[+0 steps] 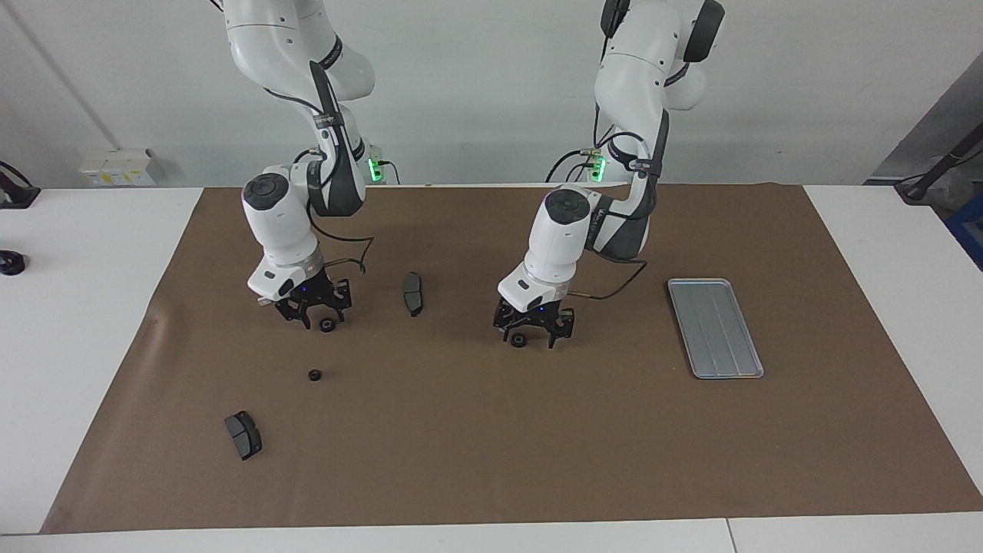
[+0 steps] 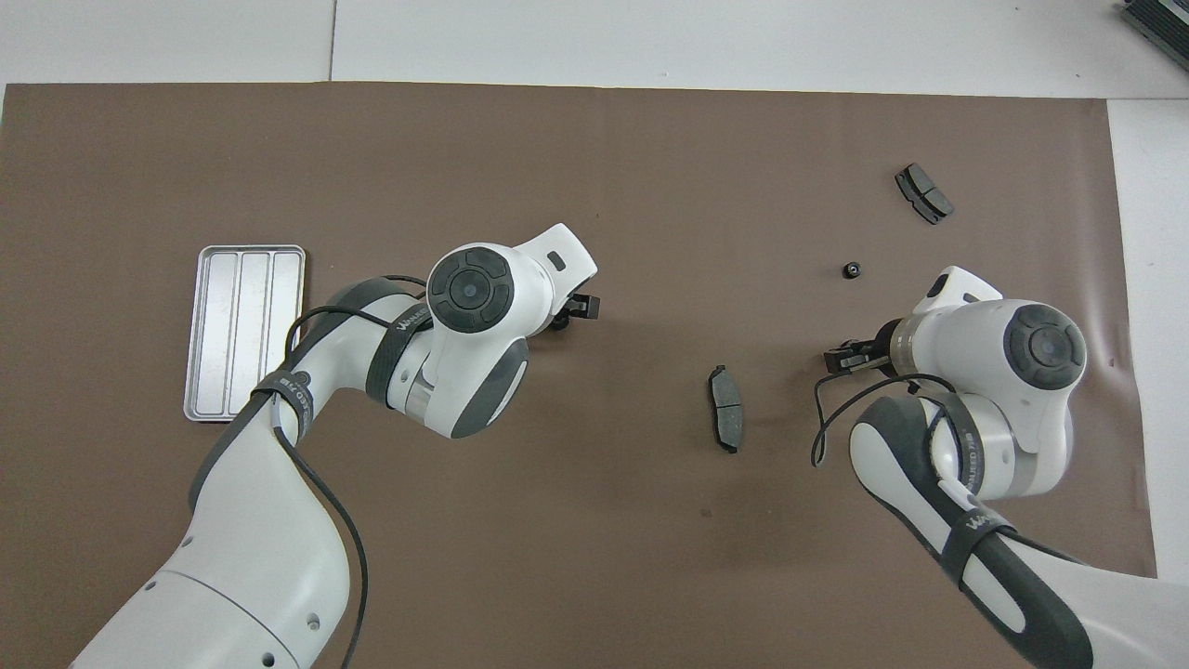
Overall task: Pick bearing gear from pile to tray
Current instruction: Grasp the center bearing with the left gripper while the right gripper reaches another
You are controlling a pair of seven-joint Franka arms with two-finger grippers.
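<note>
Loose parts of the pile lie scattered on the brown mat. One small black bearing gear (image 1: 327, 325) sits on the mat between the spread fingers of my right gripper (image 1: 323, 316), which is lowered around it with a gap on each side. A second black gear (image 1: 519, 340) lies between the fingers of my left gripper (image 1: 530, 336), which is open and low over the mat. A third gear (image 1: 314, 375) (image 2: 850, 270) lies by itself, farther from the robots than the right gripper. The silver ridged tray (image 1: 714, 328) (image 2: 243, 332) lies toward the left arm's end with nothing in it.
A dark grey brake pad (image 1: 413, 293) (image 2: 725, 407) lies between the two grippers. Another brake pad (image 1: 243, 434) (image 2: 923, 192) lies farther from the robots at the right arm's end. The brown mat (image 1: 491, 461) covers most of the white table.
</note>
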